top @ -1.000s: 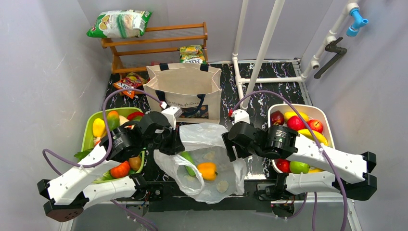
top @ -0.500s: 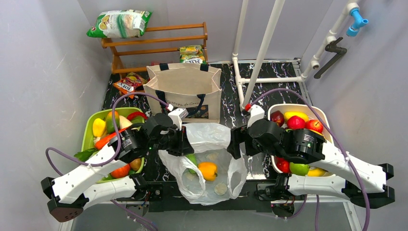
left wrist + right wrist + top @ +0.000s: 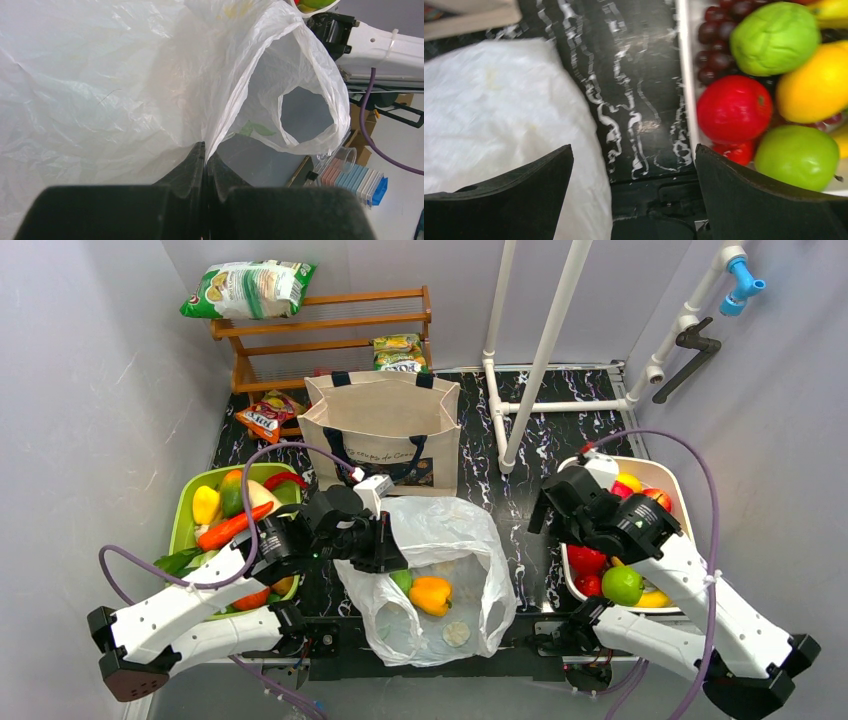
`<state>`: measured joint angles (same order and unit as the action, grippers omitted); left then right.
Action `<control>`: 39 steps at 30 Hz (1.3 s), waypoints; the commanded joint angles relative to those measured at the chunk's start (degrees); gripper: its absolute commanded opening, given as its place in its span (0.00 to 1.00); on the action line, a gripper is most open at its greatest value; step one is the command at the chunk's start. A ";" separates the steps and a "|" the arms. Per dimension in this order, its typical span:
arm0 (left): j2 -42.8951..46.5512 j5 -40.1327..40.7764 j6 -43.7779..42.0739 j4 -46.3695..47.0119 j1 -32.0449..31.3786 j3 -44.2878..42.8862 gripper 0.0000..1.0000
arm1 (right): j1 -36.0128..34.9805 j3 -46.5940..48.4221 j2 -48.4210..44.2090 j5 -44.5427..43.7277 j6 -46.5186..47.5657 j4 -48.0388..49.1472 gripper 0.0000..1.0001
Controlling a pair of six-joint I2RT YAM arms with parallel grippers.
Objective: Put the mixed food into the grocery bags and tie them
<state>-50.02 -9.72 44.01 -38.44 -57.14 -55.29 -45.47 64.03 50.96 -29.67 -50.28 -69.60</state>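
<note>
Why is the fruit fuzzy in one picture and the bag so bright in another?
Right wrist view: the fruit and plastic bag look soft and smeared, likely motion blur. Left wrist view: the bag sits very close and light shines through it, so its folds wash out white. Top view: sharp and evenly lit.
</note>
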 commanded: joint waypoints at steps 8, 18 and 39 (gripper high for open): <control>2.07 -0.39 0.93 0.73 -0.99 1.69 0.00 | 14.79 -11.18 -10.29 -5.93 -9.46 -0.29 0.98; 3.18 -0.42 1.07 0.73 -1.21 2.54 0.00 | 24.53 -17.56 -11.18 -2.95 -10.57 6.12 0.98; 3.44 -0.32 1.48 1.35 -1.37 3.16 0.00 | 37.83 -29.52 -8.29 7.55 -5.17 18.69 0.96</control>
<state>-46.50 -9.72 45.47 -37.28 -58.15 -52.82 -8.97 34.65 41.50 -22.92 -56.29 -54.30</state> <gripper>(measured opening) 0.010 0.983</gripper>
